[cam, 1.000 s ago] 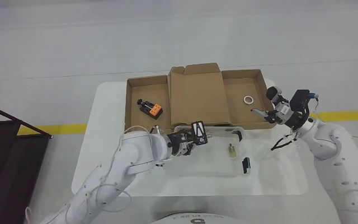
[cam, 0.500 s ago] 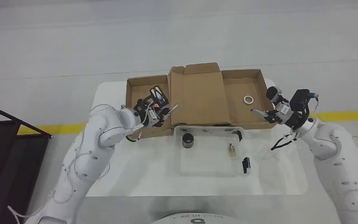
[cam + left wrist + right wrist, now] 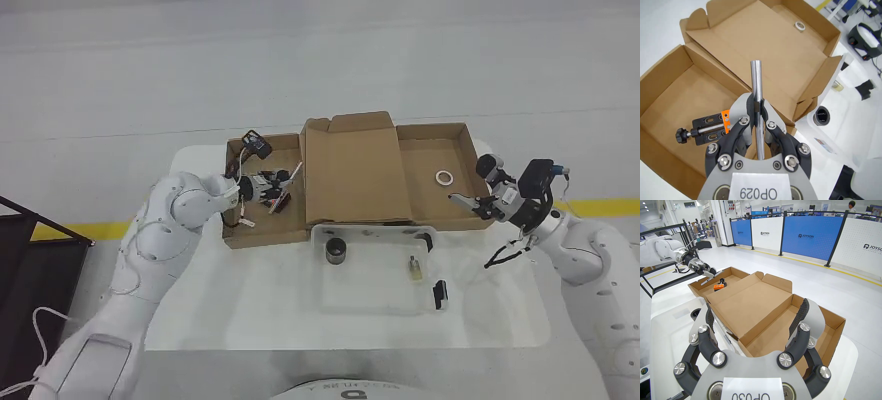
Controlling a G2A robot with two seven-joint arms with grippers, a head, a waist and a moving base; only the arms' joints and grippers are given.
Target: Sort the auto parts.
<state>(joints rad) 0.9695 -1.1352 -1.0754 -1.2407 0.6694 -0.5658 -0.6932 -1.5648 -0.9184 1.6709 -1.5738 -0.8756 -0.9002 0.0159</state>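
Observation:
My left gripper (image 3: pixel 757 106) is shut on a polished steel rod (image 3: pixel 757 91), which sticks out past both ends of the fingers. It hangs over the left compartment of the open cardboard box (image 3: pixel 232 170), above a black and orange vise (image 3: pixel 704 127) lying on that compartment's floor. In the top view the left gripper (image 3: pixel 268 188) covers most of the vise. My right gripper (image 3: pixel 757 313) stands open with nothing between its fingers, at the right edge of the box's right compartment (image 3: pixel 480 203). That compartment holds a white ring (image 3: pixel 444 178).
A clear plastic tray (image 3: pixel 322 270) sits in front of the box, holding a black cylindrical bearing (image 3: pixel 336 250), a small yellowish part (image 3: pixel 414 268) and a black piece (image 3: pixel 439 294). The box's middle flap (image 3: pixel 355 170) lies flat between the compartments.
The left arm swung with the rod from the tray's back edge, leftward and back, to over the box's left compartment. The right arm has kept still.

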